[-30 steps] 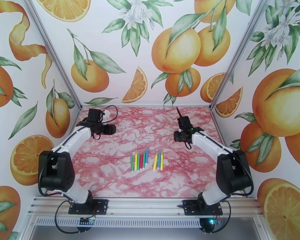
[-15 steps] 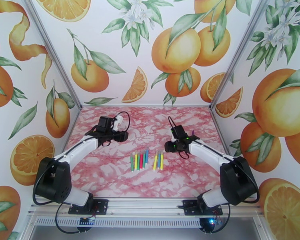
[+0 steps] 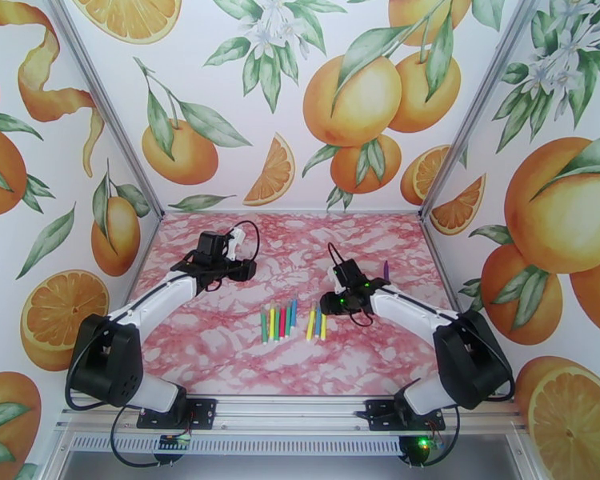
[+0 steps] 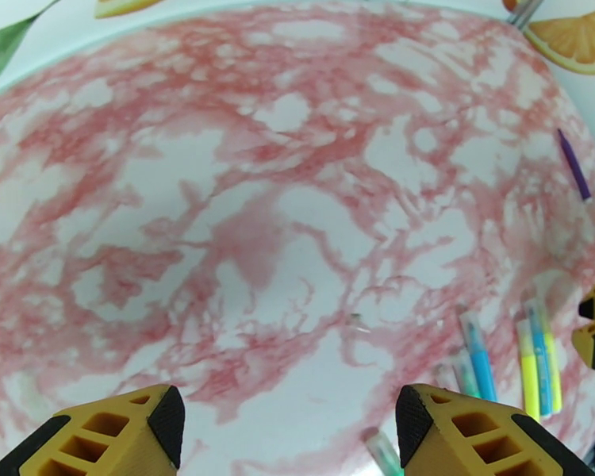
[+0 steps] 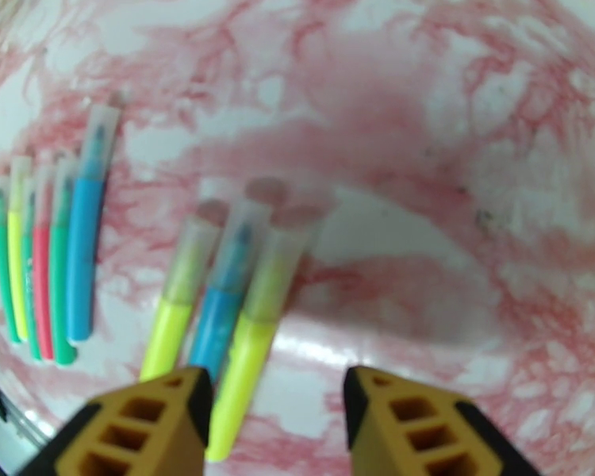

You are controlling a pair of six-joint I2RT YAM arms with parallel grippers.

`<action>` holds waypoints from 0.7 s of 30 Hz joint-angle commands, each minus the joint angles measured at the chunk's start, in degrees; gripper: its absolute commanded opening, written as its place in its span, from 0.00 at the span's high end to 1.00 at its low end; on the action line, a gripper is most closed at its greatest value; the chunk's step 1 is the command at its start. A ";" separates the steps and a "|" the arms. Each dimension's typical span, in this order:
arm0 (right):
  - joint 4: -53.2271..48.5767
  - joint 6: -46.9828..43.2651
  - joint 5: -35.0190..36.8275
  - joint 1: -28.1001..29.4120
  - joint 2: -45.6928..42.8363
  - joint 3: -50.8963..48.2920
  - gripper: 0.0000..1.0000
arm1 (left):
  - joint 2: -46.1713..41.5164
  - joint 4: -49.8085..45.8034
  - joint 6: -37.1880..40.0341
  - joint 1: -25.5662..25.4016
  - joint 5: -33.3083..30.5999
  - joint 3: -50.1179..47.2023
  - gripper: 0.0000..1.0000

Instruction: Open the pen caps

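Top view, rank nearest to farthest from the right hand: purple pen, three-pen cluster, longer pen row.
1. The three-pen cluster, just on the near side of the right hand.
2. The longer pen row, to its left.
3. The purple pen, to the right, farther back.

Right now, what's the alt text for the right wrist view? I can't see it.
The right gripper, open, hovers over the ends of three capped pens, yellow, blue, yellow, lying side by side on the pink marbled table. Six more capped pens lie in a row at the left.

Orange-print walls (image 3: pixel 340 98), pink marble tabletop (image 3: pixel 220 346)
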 commanded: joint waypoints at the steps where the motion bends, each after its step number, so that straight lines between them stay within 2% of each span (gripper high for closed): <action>1: 1.11 1.62 -1.22 1.69 1.05 -1.02 0.51 | 0.29 2.25 -1.29 -0.19 -1.67 0.93 0.26; 10: 1.97 3.64 -0.31 4.88 2.31 -1.89 0.54 | 0.55 2.65 -1.50 -0.19 -1.28 1.55 0.25; 21: 2.51 4.97 2.67 5.89 3.03 -2.91 0.59 | -1.46 2.23 -0.70 -0.22 -1.10 -0.03 0.24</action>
